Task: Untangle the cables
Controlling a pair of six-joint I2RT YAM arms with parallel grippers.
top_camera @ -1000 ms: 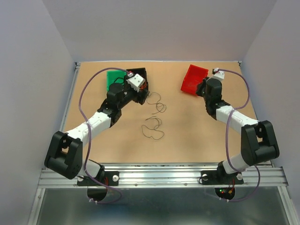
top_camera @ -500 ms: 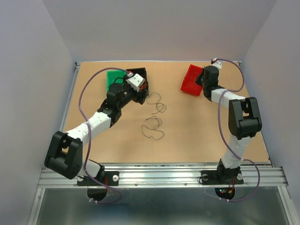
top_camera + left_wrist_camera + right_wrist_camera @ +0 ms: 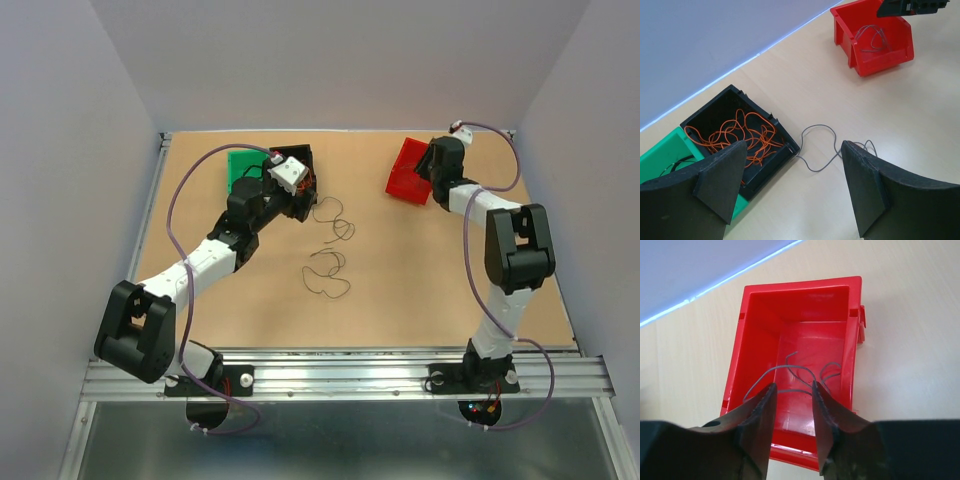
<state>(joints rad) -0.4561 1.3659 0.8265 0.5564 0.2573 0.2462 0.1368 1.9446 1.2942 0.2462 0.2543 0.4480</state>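
Left gripper (image 3: 794, 150) hangs with its jaws spread wide over the table (image 3: 420, 270); just beyond the finger on the left of its wrist view sits a black bin (image 3: 771, 169) holding a tangle of orange-red wires (image 3: 740, 135); a green bin (image 3: 662, 150), touching the black bin on the side away from the pincer, holds a dark strand (image 3: 677, 162), partly hidden by that finger; a loose grey cable (image 3: 817, 145) curls on the bare board straight ahead between the two fingers, one end reaching the black bin's corner; a second loose cable (image 3: 328, 272) lies nearer the arm bases, apart from both pincers; right gripper (image 3: 793, 387) hovers over a red bin (image 3: 757, 335), jaws parted only narrowly; a thin grey wire (image 3: 790, 371) rests in that bin just past the fingertips, one strand crossing the gap, and whether it touches them cannot be told.
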